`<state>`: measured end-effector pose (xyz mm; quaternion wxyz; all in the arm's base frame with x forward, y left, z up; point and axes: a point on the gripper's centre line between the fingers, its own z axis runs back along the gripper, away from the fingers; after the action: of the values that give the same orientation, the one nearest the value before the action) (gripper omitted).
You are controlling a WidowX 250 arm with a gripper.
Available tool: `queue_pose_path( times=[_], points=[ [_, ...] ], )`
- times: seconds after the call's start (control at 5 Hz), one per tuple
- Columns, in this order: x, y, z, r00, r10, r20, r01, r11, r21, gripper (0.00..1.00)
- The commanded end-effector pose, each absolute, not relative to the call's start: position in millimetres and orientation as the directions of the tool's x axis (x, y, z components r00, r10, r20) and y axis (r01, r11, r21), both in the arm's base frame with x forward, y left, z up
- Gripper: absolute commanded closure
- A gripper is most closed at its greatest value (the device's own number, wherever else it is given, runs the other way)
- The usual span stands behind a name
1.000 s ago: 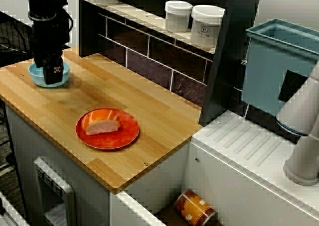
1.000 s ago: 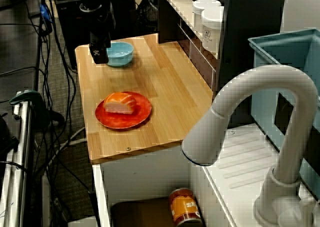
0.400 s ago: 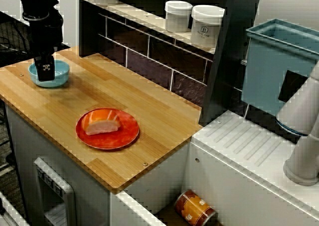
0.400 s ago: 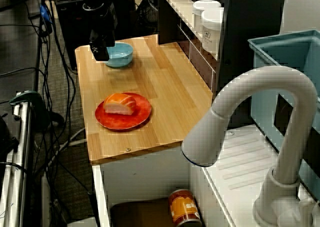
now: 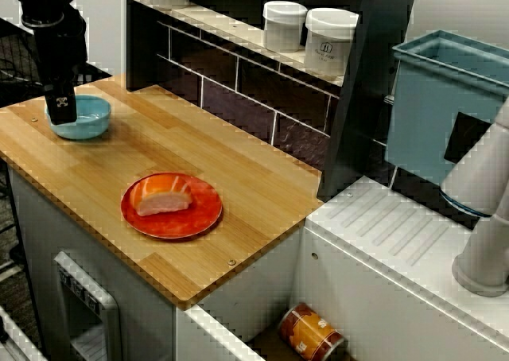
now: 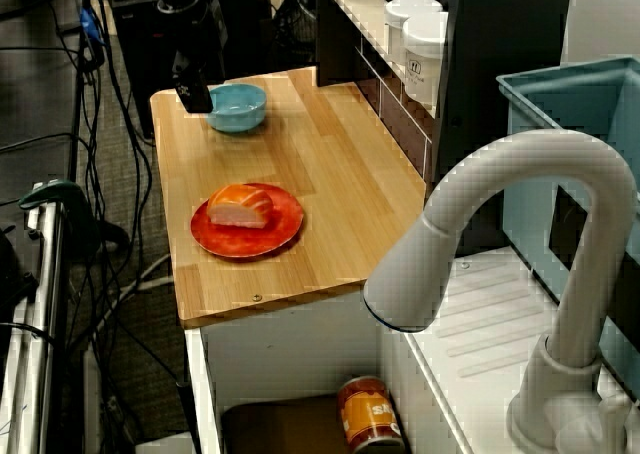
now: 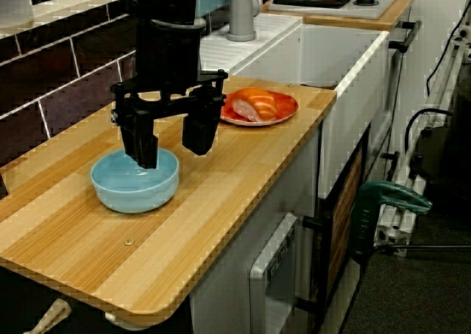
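As seen from counter's end: count one gripper (image 7: pixel 171 139), spread wide, gripping nothing, one finger over one blue bowl (image 7: pixel 136 187), other outside rim. Bowl at counter (image 7: pixel 221 179) corner, partly hidden behind finger. Beyond: one orange plate (image 7: pixel 285 107), one sushi piece (image 7: pixel 254 103); two white jars (image 5: pixel 284 25); one can (image 5: pixel 312 333).

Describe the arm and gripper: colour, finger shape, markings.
All black. The arm is a boxy column ending in a wide crossbar; the gripper has two thick, blocky fingers. A small white emblem sits near one fingertip.
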<state>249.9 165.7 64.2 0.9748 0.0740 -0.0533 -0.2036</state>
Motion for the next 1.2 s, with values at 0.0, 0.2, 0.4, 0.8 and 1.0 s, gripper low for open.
queue_pose_path(
  times=[0.0,0.2,0.4,0.8,1.0],
  points=[
    [252,164,56,0.913,-0.403,0.059,0.384,0.901,0.202,0.0],
    [255,161,55,0.9,-0.433,0.052,0.413,0.885,0.215,0.0],
    [260,163,50,0.896,-0.442,0.038,0.425,0.879,0.216,0.0],
    [263,165,41,0.909,-0.416,0.003,0.409,0.895,0.175,1.0],
    [265,162,47,0.908,-0.42,-0.018,0.417,0.895,0.158,1.0]
  ],
)
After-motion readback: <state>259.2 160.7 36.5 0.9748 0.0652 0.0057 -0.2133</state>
